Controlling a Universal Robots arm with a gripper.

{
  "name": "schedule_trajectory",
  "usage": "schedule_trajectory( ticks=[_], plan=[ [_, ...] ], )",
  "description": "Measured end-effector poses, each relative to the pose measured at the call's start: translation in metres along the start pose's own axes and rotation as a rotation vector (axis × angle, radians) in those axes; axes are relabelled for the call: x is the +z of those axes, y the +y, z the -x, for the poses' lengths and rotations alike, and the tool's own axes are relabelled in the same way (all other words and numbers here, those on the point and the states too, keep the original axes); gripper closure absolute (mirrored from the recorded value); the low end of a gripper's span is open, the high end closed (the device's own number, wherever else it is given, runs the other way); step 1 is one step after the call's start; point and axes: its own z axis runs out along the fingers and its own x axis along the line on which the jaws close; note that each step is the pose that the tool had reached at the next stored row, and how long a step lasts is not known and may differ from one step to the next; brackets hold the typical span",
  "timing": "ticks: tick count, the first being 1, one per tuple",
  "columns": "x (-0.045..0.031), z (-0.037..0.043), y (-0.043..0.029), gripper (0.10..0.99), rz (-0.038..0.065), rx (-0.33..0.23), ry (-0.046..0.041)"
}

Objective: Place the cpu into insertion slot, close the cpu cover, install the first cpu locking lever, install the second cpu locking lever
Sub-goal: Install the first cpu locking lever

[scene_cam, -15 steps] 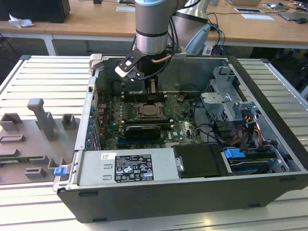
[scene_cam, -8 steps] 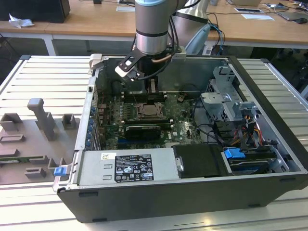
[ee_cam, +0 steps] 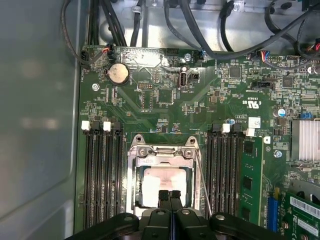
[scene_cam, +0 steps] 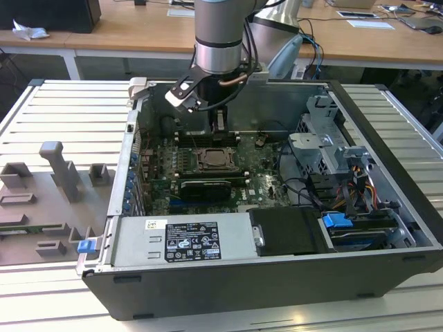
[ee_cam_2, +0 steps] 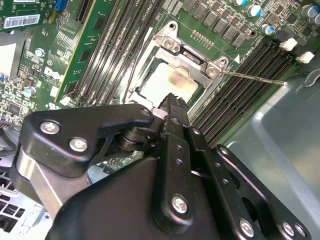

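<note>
The cpu [ee_cam: 162, 184] shows its pale silvery face inside the insertion slot [ee_cam: 131, 200] on the green board; it is also seen in the second wrist view [ee_cam_2: 166, 82]. The cpu cover [ee_cam: 162, 151], a silvery frame, lies down around the chip [ee_cam_2: 192, 59]. A thin metal locking lever [ee_cam: 202, 180] runs along one side of the socket, and its rod sticks out over the memory slots [ee_cam_2: 255, 77]. My gripper [ee_cam: 170, 195] hangs just above the socket's edge with its fingers pressed together and nothing between them [ee_cam_2: 172, 100]. In the exterior view the gripper [scene_cam: 220, 128] hovers above the socket [scene_cam: 211, 160].
Long black memory slots [ee_cam: 102, 175] flank the socket on both sides. The open computer case has a tall grey wall [scene_cam: 277, 104] behind the gripper, a drive cage [scene_cam: 325, 138] at the exterior view's right and a power supply [scene_cam: 183, 238] at the front. Cables [ee_cam: 210, 30] cross beyond the board.
</note>
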Motion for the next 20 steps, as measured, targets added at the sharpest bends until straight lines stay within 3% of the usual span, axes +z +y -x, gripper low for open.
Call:
schedule_trajectory(
  ticks=[14, 17, 20],
  plan=[
    [-0.014, 0.0004, 0.0005, 0.98, 0.0, 0.0, -0.0081],
    [-0.0243, 0.0007, 0.0009, 0.98, 0.0, -0.001, -0.0105],
    [-0.0243, 0.0007, 0.0009, 0.98, 0.0, -0.019, -0.0098]
  ],
)
